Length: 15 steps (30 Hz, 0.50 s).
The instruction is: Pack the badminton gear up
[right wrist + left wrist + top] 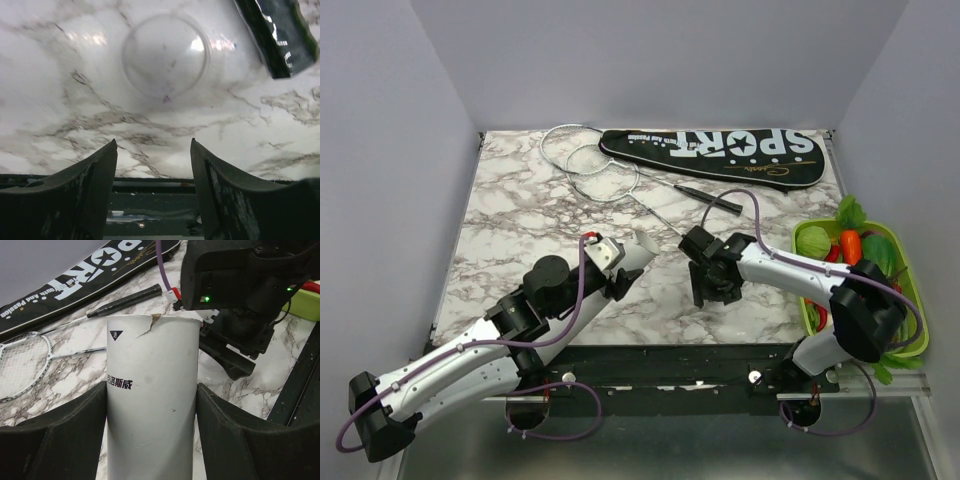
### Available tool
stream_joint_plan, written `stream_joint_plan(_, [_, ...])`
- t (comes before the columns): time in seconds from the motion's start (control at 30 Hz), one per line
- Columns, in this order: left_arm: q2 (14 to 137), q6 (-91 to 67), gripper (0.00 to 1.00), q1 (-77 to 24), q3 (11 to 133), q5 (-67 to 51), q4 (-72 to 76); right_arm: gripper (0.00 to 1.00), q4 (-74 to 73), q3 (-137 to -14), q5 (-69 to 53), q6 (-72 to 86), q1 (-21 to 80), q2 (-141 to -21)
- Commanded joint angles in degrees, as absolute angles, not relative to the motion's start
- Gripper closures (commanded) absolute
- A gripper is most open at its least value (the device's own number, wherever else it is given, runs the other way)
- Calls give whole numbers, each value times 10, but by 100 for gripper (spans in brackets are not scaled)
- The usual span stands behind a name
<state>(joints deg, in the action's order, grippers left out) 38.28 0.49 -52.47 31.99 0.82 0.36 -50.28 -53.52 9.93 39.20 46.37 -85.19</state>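
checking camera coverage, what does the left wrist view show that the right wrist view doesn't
Only the left wrist view: a white tube with a torn rim, clamped in the left gripper. Behind it are a racket hoop, the black SPORT bag and the right arm.
Only the right wrist view: a clear round cap lying on the table, beyond the open right gripper.
Both: the marble tabletop.
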Motion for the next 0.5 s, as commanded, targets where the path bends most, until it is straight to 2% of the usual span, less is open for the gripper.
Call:
stream_joint_plan(0.0, [393,-23,100,-524,329,11,-26,32,-456,-589,120,387,462,-905])
stream_joint_plan(0.2, [383,-23,100,-524,327,0,-34,36,-445,-640,142,367,455,-968])
stream_joint_plan(0.47, [370,-18,100,-524,330,6,-47,47,-425,-645,132,365,442,-1008])
